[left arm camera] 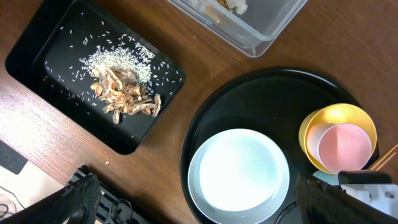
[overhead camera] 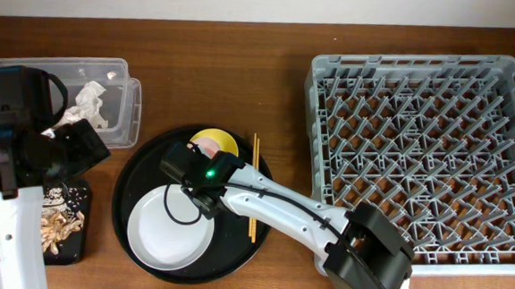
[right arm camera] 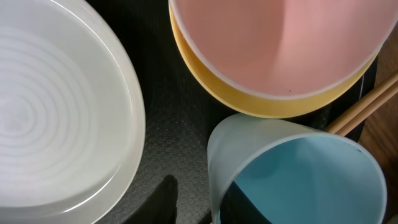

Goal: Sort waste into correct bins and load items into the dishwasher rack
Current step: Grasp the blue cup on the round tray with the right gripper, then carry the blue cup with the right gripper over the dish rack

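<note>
Yellow round bowl [left arm camera: 323,121] holds the small pink cup [left arm camera: 344,146]. The left gripper [left arm camera: 208,200] jaws are apart; right gripper, I cannot tell.

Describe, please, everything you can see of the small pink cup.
The pink cup is small and round, matte plastic by its look, with a thin paler rim. It stands upright and looks empty, nested inside the yellow bowl, whose rim shows around it. Both sit on the round black tray, beside the light-blue cup.
</note>
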Robot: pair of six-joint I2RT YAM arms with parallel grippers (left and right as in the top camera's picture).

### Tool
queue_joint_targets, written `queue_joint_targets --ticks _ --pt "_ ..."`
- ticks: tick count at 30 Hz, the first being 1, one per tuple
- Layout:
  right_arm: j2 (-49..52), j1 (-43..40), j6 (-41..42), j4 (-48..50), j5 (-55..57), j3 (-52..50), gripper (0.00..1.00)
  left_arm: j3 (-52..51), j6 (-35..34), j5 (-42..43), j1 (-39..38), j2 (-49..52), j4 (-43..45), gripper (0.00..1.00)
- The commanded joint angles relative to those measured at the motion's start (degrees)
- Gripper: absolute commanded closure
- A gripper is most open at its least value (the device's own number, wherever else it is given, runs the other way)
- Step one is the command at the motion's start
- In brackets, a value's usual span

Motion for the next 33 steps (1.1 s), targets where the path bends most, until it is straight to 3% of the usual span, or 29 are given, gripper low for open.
queue_joint_targets --ticks 1,8,19,25,33 --pt "1.1 0.2 -0.2 0.0 1.1 -0.6 0.83 0.6 -0.5 0.2 0.3 -0.8 0.0 0.01" --pt "1.1 0.2 -0.2 -0.1 1.1 -0.5 0.96 0.6 -0.5 0.2 0.3 -0.8 0.0 0.01" --pt "-4.5 -3.6 -0.7 -10.7 1.4 6.3 0.96 0.6 -0.5 0.2 0.3 -0.8 0.0 0.01" --pt "-11.5 -13.2 -2.2 -13.1 -2.8 8.1 0.96 0.6 -0.5 0.2 0.3 -0.8 0.0 0.01" --pt "-19.6 -34.9 -12.0 -11.6 -30.1 8.2 0.96 0.6 -0.5 0.2 0.3 -0.8 0.0 0.01"
